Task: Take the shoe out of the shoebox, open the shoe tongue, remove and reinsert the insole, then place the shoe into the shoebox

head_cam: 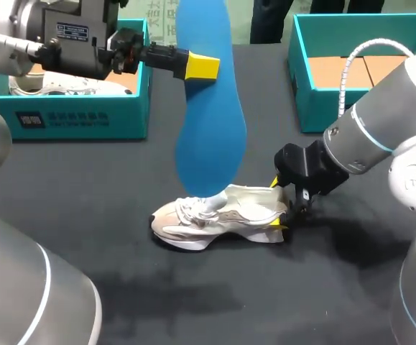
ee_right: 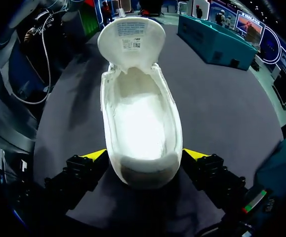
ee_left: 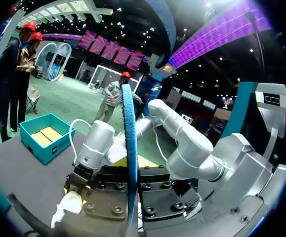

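A white shoe lies on its sole on the dark table, toe to the left, with its tongue folded up and its inside bare. My right gripper stands open with the heel between its fingers, the yellow tips close against both sides of the shoe. My left gripper is shut on the blue insole, which hangs upright with its lower end well above the table. In the left wrist view the insole shows edge-on between the fingers, with the shoe below.
A teal shoebox at the back left holds another white shoe. A second teal box with a brown cardboard bottom stands at the back right. Bare table lies in front of the shoe.
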Robot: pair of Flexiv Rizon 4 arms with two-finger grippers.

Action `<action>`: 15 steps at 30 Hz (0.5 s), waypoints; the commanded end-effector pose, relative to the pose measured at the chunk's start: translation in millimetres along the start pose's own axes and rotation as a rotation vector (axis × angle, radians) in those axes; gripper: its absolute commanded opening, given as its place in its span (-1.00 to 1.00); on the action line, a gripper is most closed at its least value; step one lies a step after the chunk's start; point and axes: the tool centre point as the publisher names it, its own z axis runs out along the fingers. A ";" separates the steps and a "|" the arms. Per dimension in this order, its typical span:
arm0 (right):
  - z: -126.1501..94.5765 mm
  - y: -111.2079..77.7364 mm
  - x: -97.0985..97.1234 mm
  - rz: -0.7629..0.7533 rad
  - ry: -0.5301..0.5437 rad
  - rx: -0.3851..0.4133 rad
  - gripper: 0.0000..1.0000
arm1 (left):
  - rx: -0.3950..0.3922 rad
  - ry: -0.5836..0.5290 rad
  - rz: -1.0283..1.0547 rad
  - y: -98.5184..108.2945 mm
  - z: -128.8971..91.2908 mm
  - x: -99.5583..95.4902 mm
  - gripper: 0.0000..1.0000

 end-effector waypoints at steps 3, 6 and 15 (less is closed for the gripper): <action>-7.6 -1.7 0.1 0.028 0.030 0.340 1.00 | -0.002 -0.002 -0.001 0.2 0.7 0.0 -1.00; -10.3 -3.4 1.3 0.030 0.031 0.391 1.00 | -0.002 -0.002 -0.001 0.2 0.7 0.0 -1.00; -14.3 3.4 6.6 0.024 0.006 0.511 1.00 | -0.002 -0.002 -0.001 0.2 0.7 0.0 -1.00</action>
